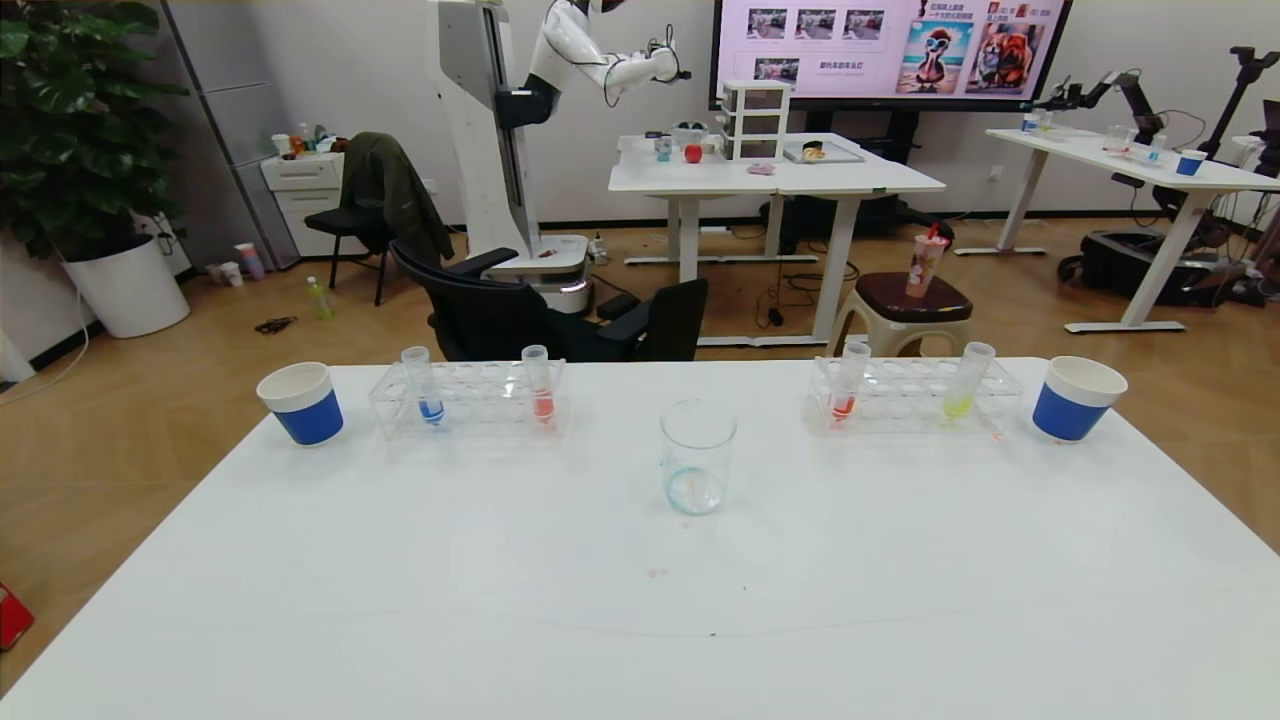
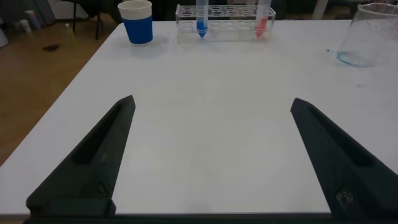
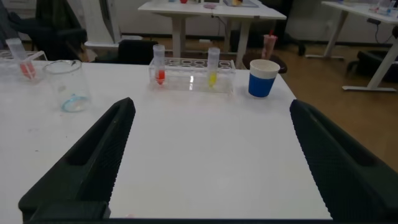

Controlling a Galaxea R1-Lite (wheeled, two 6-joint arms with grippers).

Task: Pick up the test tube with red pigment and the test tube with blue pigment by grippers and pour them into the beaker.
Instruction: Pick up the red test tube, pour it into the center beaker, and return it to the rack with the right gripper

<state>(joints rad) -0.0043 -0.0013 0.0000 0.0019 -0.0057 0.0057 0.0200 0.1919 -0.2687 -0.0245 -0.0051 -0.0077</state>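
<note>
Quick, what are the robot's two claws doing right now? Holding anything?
Left gripper: open, holding nothing, above bare table.
Right gripper: open, holding nothing, also above the table.

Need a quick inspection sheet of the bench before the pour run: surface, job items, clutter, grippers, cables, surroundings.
Surface: white table, faint pink specks near the middle.
Job's things: blue tube and red tube upright in left rack; another red tube in right rack; beaker central, upright, bluish residue at its bottom.
Clutter: yellow-green tube; two paper cups.
Grippers: left gripper and right gripper open, over the near table, holding nothing.
Cables: nothing seen on the table.
Surroundings: office chairs, stool, desks, another robot.
</note>
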